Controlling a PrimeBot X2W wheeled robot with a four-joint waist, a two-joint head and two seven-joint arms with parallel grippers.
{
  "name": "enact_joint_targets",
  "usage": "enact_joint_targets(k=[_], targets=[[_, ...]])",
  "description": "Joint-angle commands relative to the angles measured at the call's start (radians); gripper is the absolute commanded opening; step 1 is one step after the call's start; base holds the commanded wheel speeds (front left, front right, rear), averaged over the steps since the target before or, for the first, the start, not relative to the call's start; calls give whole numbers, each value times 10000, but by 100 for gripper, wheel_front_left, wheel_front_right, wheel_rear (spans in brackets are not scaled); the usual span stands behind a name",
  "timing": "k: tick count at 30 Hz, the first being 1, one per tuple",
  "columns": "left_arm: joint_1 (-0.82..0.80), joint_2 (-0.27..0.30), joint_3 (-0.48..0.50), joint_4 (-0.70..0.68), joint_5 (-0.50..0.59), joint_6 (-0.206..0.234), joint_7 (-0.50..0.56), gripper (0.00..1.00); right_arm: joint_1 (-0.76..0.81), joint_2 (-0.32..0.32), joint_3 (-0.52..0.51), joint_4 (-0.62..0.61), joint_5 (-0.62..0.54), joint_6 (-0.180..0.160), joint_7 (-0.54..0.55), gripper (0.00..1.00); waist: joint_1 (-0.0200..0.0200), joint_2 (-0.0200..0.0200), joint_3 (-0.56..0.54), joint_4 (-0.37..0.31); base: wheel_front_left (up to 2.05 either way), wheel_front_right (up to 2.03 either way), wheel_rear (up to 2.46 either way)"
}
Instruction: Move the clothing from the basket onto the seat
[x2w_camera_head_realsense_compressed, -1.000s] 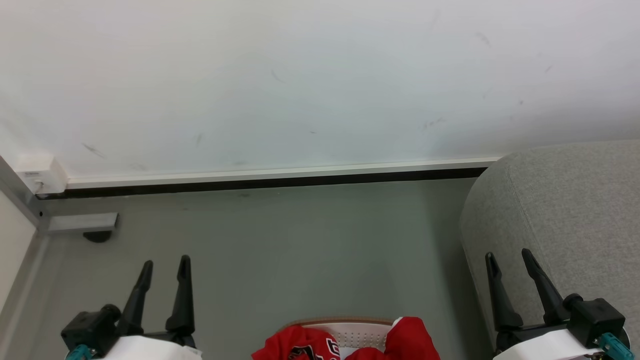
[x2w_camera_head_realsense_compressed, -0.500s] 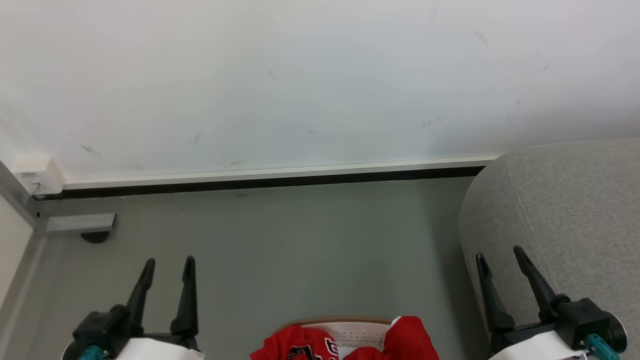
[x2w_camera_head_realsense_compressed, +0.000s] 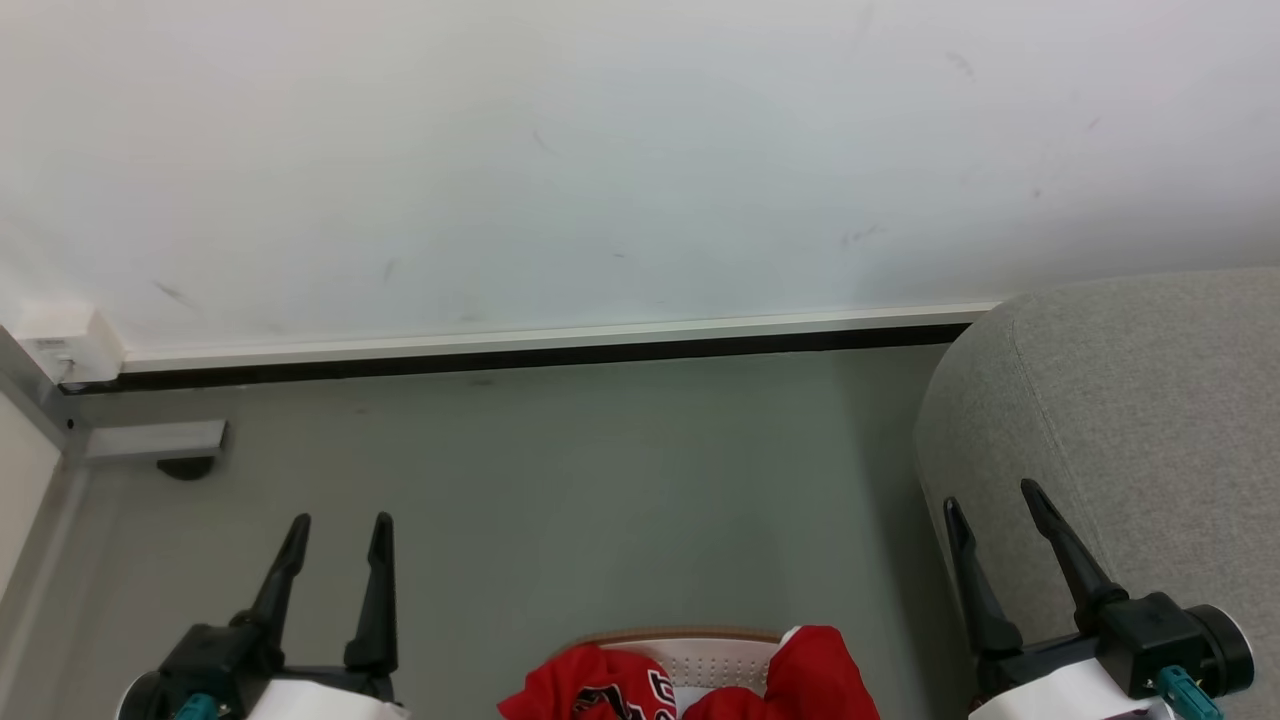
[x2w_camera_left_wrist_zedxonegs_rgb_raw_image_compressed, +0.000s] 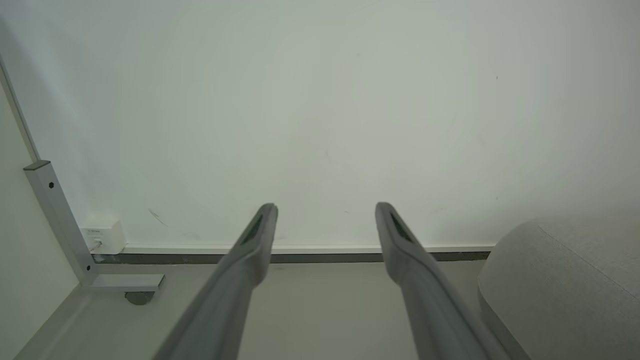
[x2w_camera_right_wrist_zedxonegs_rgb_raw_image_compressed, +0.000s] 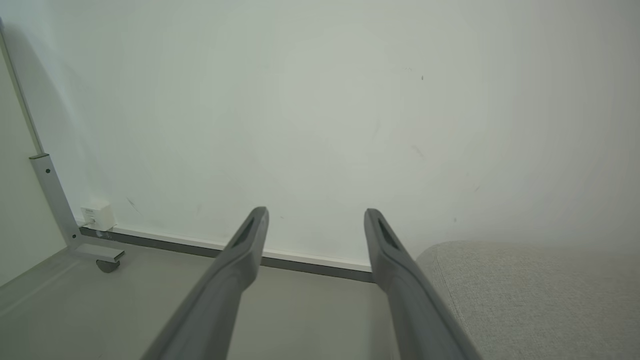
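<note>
**Clothing transfer, basket to seat: nothing visibly moved yet**

- Clothing (x2w_camera_head_realsense_compressed: 600, 688): red garments with white trim and dark lettering, heaped in the basket at the bottom edge of the head view. Two red folds rise above the rim. Neither gripper touches them.
- Basket (x2w_camera_head_realsense_compressed: 715, 662): white, perforated, tan rim. It stands on the floor (x2w_camera_head_realsense_compressed: 600, 480) between the two grippers and is cut off by the frame edge, so how much it holds cannot be told.
- Seat (x2w_camera_head_realsense_compressed: 1130, 400): light-grey upholstery on the robot's right, near the basket. The part in view carries no garment; the rest lies out of frame.
- Left gripper (x2w_camera_head_realsense_compressed: 340, 520): fingers apart with nothing between them, raised over bare floor to the left of the basket and pointing toward the wall (x2w_camera_head_realsense_compressed: 600, 150).
- Right gripper (x2w_camera_head_realsense_compressed: 990, 495): fingers apart and empty, in front of the seat's rounded corner.
- Done: judging by what shows, no transfer is complete.
- Left: every garment in view. Each calls for a reach down into the basket, a pinch on the cloth, a lift clear of the rim and a carry rightward onto the seat.
</note>
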Motion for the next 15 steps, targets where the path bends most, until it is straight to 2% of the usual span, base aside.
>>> enact_joint_targets(k=[1,15], targets=[[-58,35,21,-13,355,-29,-79,100,-134,46,-22,-84,-163,-20,-79,100,-1,0,21,-3,0,0,0],[-92,14,25,-18,379,-66,-84,100,-114,45,47,-85,-65,-21,-82,100,-1,0,92,-27,0,0,0]])
